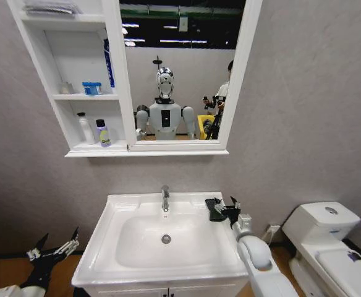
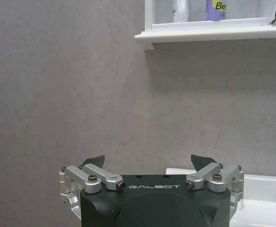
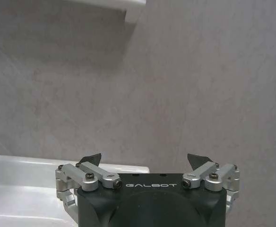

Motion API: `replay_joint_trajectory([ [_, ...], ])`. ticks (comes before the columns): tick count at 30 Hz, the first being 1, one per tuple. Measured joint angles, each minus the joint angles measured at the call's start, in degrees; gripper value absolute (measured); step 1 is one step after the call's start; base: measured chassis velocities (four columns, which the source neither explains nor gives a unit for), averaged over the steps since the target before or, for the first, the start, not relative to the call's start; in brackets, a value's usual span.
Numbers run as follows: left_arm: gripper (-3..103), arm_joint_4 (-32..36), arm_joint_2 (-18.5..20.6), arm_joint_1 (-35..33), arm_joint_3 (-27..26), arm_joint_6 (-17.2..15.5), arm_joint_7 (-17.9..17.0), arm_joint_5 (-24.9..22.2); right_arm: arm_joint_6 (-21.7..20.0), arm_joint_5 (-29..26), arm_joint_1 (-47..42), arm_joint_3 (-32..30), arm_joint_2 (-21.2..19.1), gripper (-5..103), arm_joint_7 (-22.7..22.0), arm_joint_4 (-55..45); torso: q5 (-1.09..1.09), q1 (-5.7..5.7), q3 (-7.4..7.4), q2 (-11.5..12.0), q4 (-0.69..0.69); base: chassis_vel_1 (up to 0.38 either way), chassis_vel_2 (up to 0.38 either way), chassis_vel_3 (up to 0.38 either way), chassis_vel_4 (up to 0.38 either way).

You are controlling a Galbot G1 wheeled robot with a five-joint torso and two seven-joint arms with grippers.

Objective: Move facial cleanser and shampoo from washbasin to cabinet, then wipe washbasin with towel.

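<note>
A white toilet [image 1: 329, 238] stands on the wooden floor [image 1: 1, 269], its lid closed and a round flush button [image 1: 332, 210] on top of the tank. Behind the toilet rises a grey textured wall [image 1: 304, 111]. Low on that wall, just beside the toilet's tank, sits a white wall socket [image 1: 273, 230]. A small dark mark [image 1: 353, 255] lies on the toilet's lid.

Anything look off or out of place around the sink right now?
Nothing spilled or damaged. The black towel lies crumpled on the washbasin's back right rim, beside the open right gripper. Two bottles stand upright in the cabinet.
</note>
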State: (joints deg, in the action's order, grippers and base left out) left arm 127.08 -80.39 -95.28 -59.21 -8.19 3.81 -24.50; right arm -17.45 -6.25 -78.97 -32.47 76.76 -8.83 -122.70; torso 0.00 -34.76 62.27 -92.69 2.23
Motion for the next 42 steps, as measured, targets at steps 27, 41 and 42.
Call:
replay_joint_trajectory([
  [27, 100, 0.0, 0.0, 0.0, 0.0, 0.0, 0.0, 0.0, -0.3, 3.6, -14.2, 0.6, 2.4, 100, -1.1, -15.3, -0.04, 0.00, 0.01, 0.0, -0.03, 0.081, -0.074, -0.078, 0.074],
  [41, 100, 0.0, 0.0, 0.0, 0.0, 0.0, 0.0, 0.0, 0.9, 3.7, -15.7, 1.4, 2.3, 100, 0.0, -15.8, 0.02, -0.01, 0.02, 0.0, -0.03, 0.322, -0.305, -0.311, 0.307],
  [42, 100, 0.0, 0.0, 0.0, 0.0, 0.0, 0.0, 0.0, 0.9, 3.7, -15.7, 1.4, 2.3, 100, 0.0, -15.8, 0.02, -0.01, 0.02, 0.0, -0.03, 0.406, -0.356, -0.387, 0.373],
])
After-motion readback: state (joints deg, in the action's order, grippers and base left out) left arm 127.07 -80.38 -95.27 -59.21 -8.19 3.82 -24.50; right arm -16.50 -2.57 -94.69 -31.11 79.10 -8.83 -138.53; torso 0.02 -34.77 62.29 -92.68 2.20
